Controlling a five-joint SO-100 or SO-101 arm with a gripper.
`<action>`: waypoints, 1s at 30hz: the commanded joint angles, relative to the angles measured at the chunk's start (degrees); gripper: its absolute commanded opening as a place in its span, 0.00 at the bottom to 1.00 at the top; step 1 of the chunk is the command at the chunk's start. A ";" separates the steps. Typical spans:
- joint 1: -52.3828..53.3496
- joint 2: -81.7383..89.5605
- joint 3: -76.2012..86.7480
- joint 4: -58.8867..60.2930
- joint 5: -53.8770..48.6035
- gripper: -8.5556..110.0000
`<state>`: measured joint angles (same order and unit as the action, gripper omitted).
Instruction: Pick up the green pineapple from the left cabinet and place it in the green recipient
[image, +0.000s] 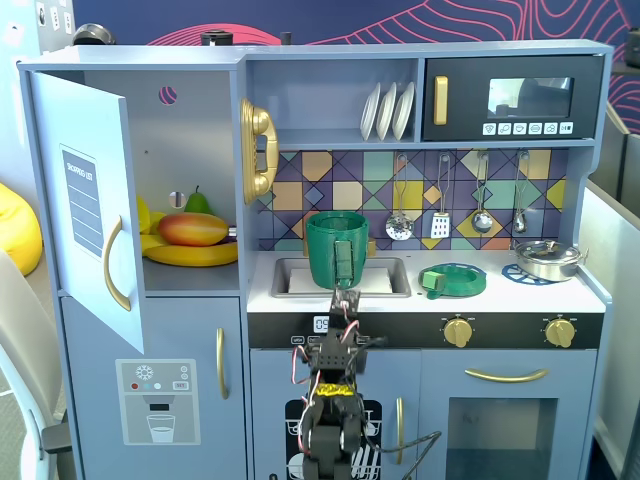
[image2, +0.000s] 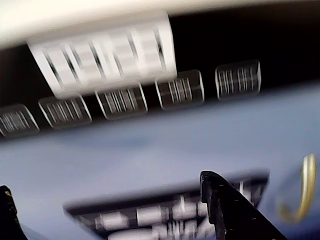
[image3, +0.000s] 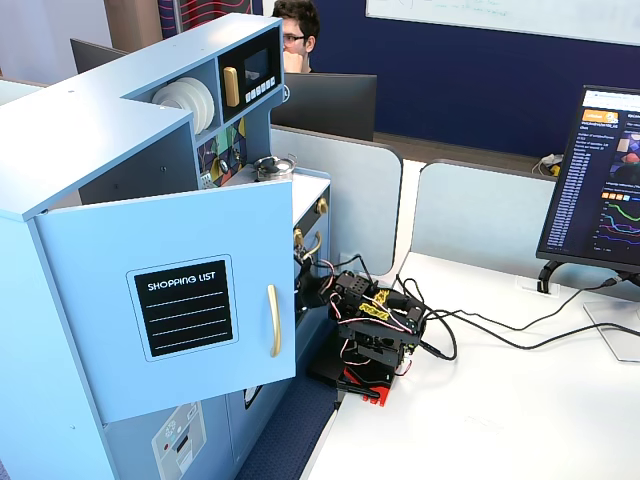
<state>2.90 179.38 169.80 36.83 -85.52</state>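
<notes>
My claw (image2: 107, 212) hangs low against the kitchen's front panel, its 2 fingers spread apart in the wrist view and gripping nothing. The left cabinet (image: 190, 180) stands open with its door (image: 88, 205) swung wide, but I cannot make out the green pineapple among the fruit on its shelf. My judgement: rise clear of the counter, swing left in the fixed view, then go in level above the mango (image: 193, 229), before heading for the green recipient (image: 337, 250) in the sink (image: 385, 280).

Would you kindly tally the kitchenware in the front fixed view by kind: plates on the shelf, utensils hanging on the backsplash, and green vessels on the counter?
White plates: 3
Hanging utensils: 4
Green vessels: 2, the green recipient and the ring dish
Total: 9
</notes>
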 joint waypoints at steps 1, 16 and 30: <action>0.88 2.64 1.76 7.38 3.16 0.39; -1.49 2.72 1.85 45.44 3.43 0.31; -1.67 2.72 1.93 50.98 -2.29 0.28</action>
<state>1.76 182.72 172.00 76.99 -84.99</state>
